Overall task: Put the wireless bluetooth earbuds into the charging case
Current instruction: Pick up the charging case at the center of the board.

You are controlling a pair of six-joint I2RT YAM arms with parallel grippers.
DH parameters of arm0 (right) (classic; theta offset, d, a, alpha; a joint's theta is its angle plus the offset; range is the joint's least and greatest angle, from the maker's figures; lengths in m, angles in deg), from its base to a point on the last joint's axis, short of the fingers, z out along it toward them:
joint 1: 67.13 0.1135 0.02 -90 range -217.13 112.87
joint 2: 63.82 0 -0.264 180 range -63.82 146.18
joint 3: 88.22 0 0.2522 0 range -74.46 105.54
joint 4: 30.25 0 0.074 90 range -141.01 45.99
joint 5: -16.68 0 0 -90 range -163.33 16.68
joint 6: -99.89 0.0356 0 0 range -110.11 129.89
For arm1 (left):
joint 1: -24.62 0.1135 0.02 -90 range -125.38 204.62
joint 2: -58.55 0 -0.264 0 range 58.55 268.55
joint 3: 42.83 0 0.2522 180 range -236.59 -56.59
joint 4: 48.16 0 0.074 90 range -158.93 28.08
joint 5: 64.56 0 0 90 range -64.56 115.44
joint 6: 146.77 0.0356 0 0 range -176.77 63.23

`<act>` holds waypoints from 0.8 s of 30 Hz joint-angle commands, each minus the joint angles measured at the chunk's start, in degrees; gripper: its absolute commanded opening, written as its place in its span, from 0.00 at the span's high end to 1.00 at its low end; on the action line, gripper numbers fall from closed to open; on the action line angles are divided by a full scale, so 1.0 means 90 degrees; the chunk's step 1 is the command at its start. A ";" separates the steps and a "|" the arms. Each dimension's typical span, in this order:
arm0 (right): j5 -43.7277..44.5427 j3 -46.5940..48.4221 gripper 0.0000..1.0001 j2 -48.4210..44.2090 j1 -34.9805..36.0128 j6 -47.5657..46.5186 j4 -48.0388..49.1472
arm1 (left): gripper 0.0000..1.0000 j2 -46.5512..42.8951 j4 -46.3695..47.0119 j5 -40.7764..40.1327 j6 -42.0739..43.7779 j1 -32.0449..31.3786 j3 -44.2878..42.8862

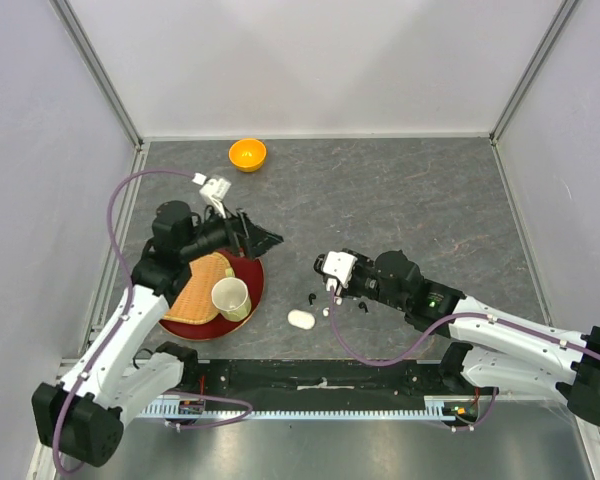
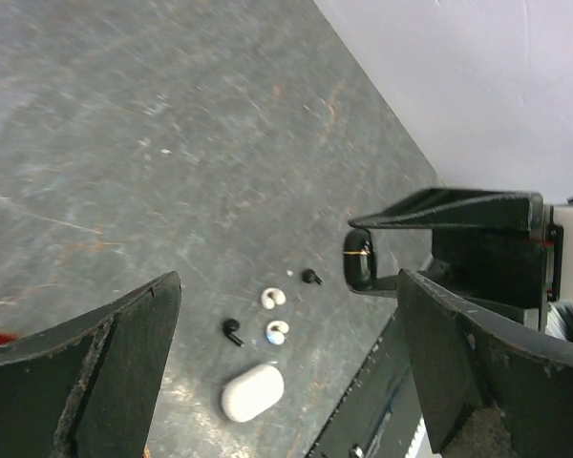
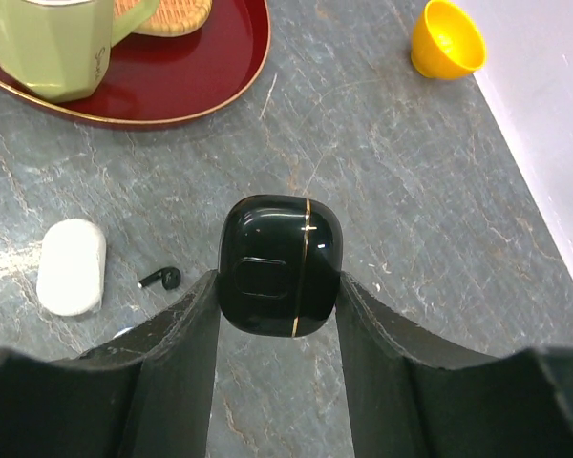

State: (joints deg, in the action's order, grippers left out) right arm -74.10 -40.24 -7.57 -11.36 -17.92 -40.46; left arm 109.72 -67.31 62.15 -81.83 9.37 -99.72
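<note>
From above, my right pincer [image 1: 325, 267] hangs over the front middle of the grey stone-patterned bench [image 1: 410, 200]; my left pincer [image 1: 263, 235] hovers released just past the round red lacquer tray [image 1: 252, 292] at the front left, which carries a woven straw mat [image 1: 195, 290] and a pale green faceted mug [image 1: 231, 298]; a small orange bowl [image 1: 248, 154] sits by the back edge, out of the way; the white pebble-shaped case [image 1: 301, 319] lies shut near the front edge.

Through my left wrist, my fingers [image 2: 124, 363] gape wide with nothing between them; I judge they wait here to help with a lid; below lie the four tiny earbuds [image 2: 273, 298], two black with stems and two white, loose on the bench near the white case, none touching it.

Through my right wrist, I am clenched on the glossy black rounded charging case [image 3: 280, 265], seemingly clear of the bench, a finger on each side so the gold seam faces the camera; the lid looks closed, so I judge it must open before any bud goes in.
</note>
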 commanded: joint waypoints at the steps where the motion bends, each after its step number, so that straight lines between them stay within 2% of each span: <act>1: -0.0275 -0.0023 0.82 -0.0107 0.0044 0.0190 0.0718 | 0.00 0.0387 0.0384 -0.0182 0.0205 -0.0688 -0.0256; 5: -0.0314 -0.0032 0.81 -0.0146 0.0054 0.0307 0.0894 | 0.01 0.0651 0.0452 -0.0163 0.0460 -0.1195 -0.0286; 11: -0.0314 -0.0061 0.82 -0.0205 0.0063 0.0346 0.0933 | 0.02 0.0973 0.0743 -0.0056 0.0402 -0.1577 -0.0276; 20: -0.0265 -0.0091 0.82 -0.0215 0.0044 0.0395 0.0982 | 0.06 0.1559 0.1008 -0.0016 0.0236 -0.2222 -0.0393; 24: -0.0256 -0.0091 0.83 -0.0215 0.0054 0.0405 0.0982 | 0.12 0.1735 0.1155 -0.0036 0.0177 -0.2388 -0.0432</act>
State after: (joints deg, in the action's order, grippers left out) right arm -76.07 -40.96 -8.62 -11.07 -15.30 -34.36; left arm 124.19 -60.87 61.52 -79.91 -10.80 -100.90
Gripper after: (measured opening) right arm 0.542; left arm 0.903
